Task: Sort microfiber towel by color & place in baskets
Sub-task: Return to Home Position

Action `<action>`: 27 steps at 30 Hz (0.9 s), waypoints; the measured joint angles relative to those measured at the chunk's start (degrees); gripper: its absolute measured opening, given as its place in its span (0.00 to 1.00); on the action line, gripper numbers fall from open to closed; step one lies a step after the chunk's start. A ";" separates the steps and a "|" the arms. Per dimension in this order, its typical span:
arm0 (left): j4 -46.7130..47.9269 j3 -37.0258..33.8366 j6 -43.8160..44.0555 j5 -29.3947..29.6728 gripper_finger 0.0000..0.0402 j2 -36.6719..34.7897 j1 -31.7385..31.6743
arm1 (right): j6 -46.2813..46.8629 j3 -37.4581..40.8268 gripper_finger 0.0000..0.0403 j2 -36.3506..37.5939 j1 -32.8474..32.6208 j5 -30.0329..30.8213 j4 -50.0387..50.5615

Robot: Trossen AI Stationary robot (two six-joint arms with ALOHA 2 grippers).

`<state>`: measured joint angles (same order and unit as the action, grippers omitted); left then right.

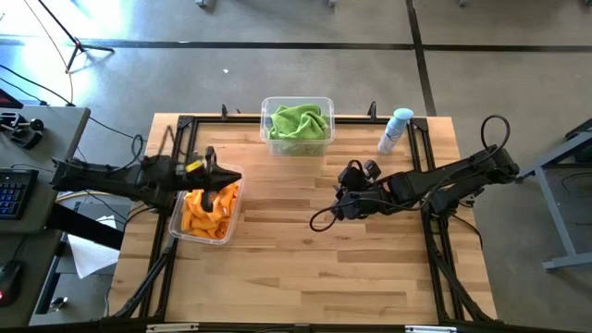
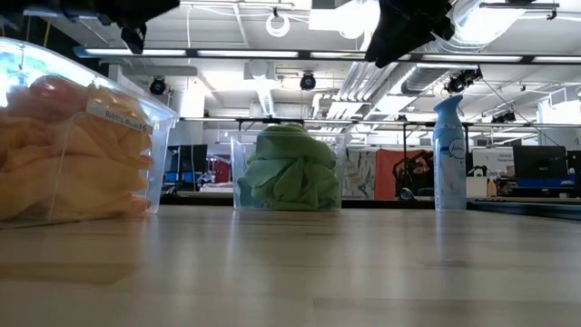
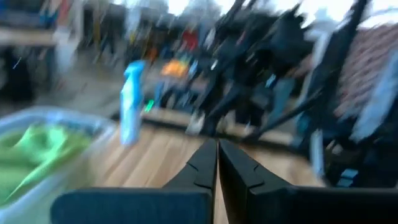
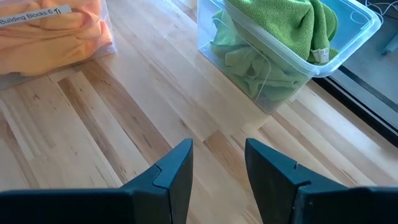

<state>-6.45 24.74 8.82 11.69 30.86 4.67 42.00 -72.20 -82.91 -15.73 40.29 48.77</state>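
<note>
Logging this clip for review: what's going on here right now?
Sorting looks finished. The green towels fill the far bin, the orange towels the left bin. The left gripper hovers over the left bin, jaws shut and empty; the right gripper hangs over the table, jaws open. No towel lies loose; a spray bottle stands by the far bin.

Two bins [image 1: 297, 100] [image 1: 205, 239], two towel heaps [image 1: 298, 123] [image 1: 208, 211], one spray bottle [image 1: 396, 129].

Ceiling strip lights [image 2: 227, 53] glare white in the low view, lighting the tabletop [image 1: 305, 268] brightly and evenly, with faint soft shadows under the arms. Highlights glint on the left-edge basket [image 2: 159, 154]. Left wrist view is motion-blurred.
</note>
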 joint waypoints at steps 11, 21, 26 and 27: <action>-18.27 -16.97 -5.08 -7.09 0.00 -14.82 0.00 | 0.00 0.00 0.35 0.00 0.00 0.00 0.36; -8.96 -19.53 -4.61 -8.30 0.00 -26.76 0.00 | 0.00 0.00 0.35 0.00 0.00 0.02 1.43; -4.49 -19.53 -4.52 -8.47 0.00 -30.78 0.00 | 0.00 0.00 0.35 0.00 0.00 0.02 1.45; -3.93 -19.51 -4.54 -8.43 0.00 -30.60 0.00 | 0.00 0.00 0.35 0.00 0.00 0.04 1.50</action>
<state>-10.39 5.23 4.28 3.27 0.26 4.67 42.00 -72.20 -82.91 -15.73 40.34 50.27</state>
